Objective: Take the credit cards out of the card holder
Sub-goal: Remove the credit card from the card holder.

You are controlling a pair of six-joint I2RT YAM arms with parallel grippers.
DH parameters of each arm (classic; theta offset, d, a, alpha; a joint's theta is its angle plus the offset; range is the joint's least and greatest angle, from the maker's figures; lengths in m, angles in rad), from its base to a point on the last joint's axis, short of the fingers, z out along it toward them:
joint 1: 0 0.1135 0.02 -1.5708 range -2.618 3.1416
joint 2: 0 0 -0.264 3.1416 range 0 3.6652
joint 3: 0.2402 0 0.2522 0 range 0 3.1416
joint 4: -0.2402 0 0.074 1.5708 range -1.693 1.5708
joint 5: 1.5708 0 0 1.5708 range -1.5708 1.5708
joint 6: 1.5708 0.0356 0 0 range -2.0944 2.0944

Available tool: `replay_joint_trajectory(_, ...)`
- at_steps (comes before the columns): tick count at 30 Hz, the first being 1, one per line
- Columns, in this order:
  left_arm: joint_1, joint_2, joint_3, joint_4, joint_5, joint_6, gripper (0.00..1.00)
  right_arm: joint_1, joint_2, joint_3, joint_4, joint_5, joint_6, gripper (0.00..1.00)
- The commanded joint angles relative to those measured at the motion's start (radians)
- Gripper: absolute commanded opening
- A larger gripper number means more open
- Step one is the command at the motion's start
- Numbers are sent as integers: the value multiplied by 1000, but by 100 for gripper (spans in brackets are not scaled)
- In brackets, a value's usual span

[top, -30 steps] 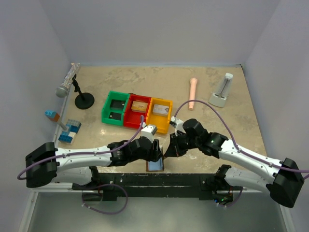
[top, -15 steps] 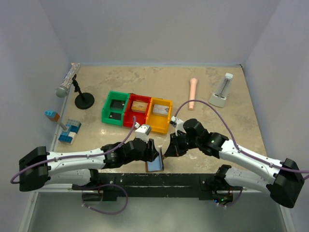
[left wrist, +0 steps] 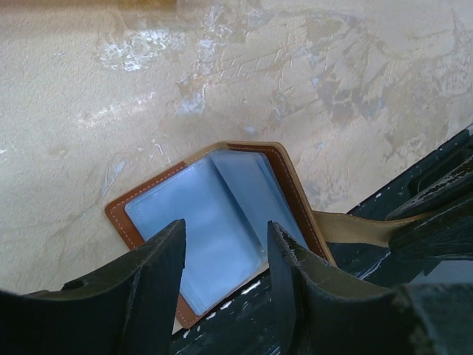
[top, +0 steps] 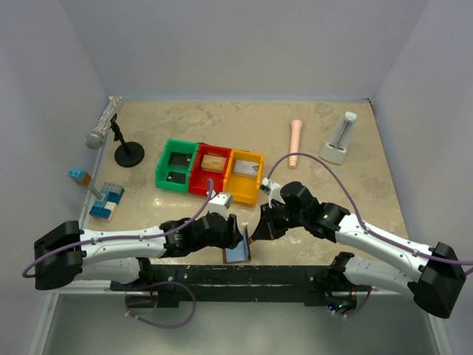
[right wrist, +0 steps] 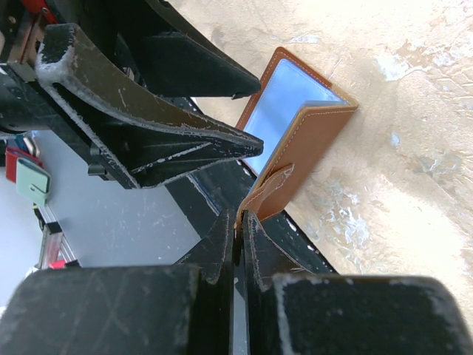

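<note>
The card holder (top: 238, 254) lies open at the table's near edge, pale blue inside with a brown rim (left wrist: 214, 200). Its brown cover stands tilted up (right wrist: 310, 137). My right gripper (right wrist: 240, 214) is shut on the cover's brown flap, just right of the holder (top: 257, 232). My left gripper (left wrist: 225, 225) is open, hovering over the blue pockets with nothing between its fingers (top: 238, 237). No credit card shows in the pockets; any there is hidden. Flat card-like pieces lie in the red bin (top: 201, 182) and the yellow bin (top: 248, 194).
A green bin (top: 161, 171) adjoins the red one. A microphone on a stand (top: 111, 133) and blue blocks (top: 107, 201) sit at the left. A pink tube (top: 295, 142) and a white stand (top: 338, 140) are at the back right. A black rail (top: 244, 277) borders the near edge.
My left wrist drew back slightly to the left and stays over the holder. The right gripper and the raised cover have not moved.
</note>
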Motion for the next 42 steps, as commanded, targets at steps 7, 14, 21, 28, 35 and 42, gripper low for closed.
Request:
replay_joint_trajectory(7, 4, -7, 50, 36, 9, 8, 53, 9, -27, 30, 21, 3, 9, 0)
replay_joint_trajectory(14, 2, 13, 60, 42, 19, 14, 53, 9, -21, 29, 26, 2, 9, 0)
replay_joint_trajectory(21, 2, 14, 68, 48, 21, 18, 52, 9, -20, 21, 34, -4, 10, 0)
replay_joint_trajectory(28, 2, 42, 85, 38, 30, 24, 52, 10, -17, 24, 37, -7, 12, 0)
replay_joint_trajectory(35, 2, 68, 82, 28, 33, 23, 49, 10, -27, 32, 24, -3, 6, 0)
replay_joint_trajectory(42, 4, 34, 56, 25, 12, 15, 48, 10, -31, 37, 11, 5, -2, 0)
